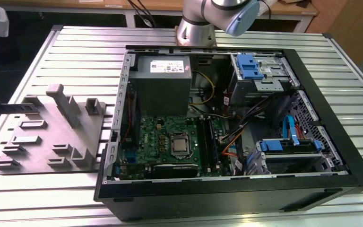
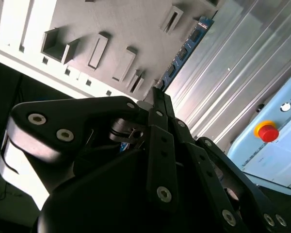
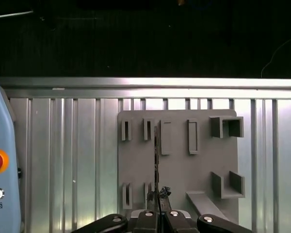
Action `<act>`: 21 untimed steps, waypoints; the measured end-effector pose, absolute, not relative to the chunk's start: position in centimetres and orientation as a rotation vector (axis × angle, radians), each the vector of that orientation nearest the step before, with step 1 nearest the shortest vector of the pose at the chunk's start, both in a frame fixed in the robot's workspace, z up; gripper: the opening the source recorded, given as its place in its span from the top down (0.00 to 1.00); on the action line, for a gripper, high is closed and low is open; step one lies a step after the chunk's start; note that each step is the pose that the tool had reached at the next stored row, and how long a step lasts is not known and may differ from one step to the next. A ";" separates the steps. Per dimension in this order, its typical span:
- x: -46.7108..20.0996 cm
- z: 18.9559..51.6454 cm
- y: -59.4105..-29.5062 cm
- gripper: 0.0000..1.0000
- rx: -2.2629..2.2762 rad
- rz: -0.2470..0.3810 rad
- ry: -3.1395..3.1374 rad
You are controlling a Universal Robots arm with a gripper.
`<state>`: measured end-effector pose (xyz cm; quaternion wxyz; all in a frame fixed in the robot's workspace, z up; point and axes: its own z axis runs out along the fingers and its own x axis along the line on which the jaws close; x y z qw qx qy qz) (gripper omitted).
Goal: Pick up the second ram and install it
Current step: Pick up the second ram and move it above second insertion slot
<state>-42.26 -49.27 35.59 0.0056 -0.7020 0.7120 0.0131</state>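
dark blue second ram [image 2: 184, 52]; one end hidden in clamped tool [image 2: 156, 95]

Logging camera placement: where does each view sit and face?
Exterior view: raised, looking down on the open computer case and fixture plate; arm base shows.
First wrist view: above the gripper, looking down at the plate.
Second wrist view: behind the gripper's linkage, looking along it.
Both wrist views share the gripped second ram and teach pendant.
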 end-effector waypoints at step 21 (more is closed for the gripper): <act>-42.3 39.9 -49.2 0.89 -2.183 0.008 2.214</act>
